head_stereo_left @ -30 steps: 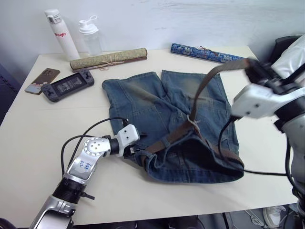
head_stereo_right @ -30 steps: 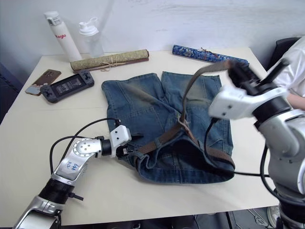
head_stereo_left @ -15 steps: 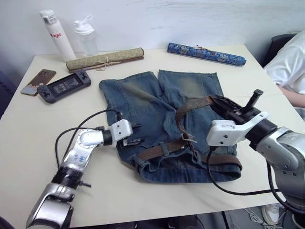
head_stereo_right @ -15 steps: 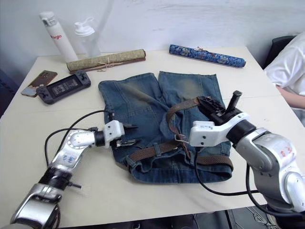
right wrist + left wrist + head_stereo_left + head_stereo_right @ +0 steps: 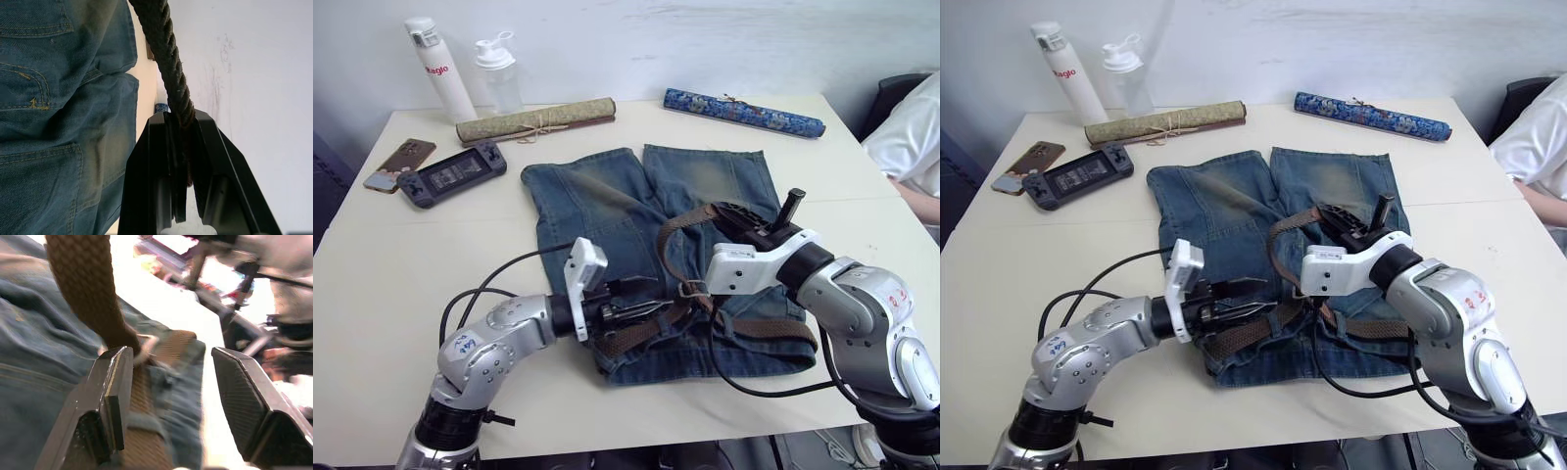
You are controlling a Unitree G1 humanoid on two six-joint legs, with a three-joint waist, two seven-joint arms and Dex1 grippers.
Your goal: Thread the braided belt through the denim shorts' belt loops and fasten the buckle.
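The denim shorts [image 5: 597, 206] lie flat mid-table, waistband toward me. The braided belt [image 5: 674, 235] runs along the waistband, then arcs up in a loop over the right leg. Its silver buckle [image 5: 693, 290] rests at the waistband's middle. A denim belt loop [image 5: 139, 423] crosses the strap in the left wrist view. My left gripper [image 5: 641, 299] hovers open over the waistband, the raised strap beyond its fingertips [image 5: 115, 391], touching neither. My right gripper [image 5: 720, 209] is shut on the belt's raised part [image 5: 164, 44], above the right leg.
At the back stand a white bottle [image 5: 437, 69] and a clear bottle [image 5: 497, 73]. A rolled olive mat [image 5: 536, 119] and a blue patterned roll [image 5: 744, 113] lie near them. A game console [image 5: 450, 174] and phone [image 5: 399, 164] lie left. A person's white sleeve [image 5: 911, 137] is at right.
My right gripper came down from high over the table to a lower point still well above the shorts, bringing the belt with it. My left gripper slid right from the waistband's left end toward its middle.
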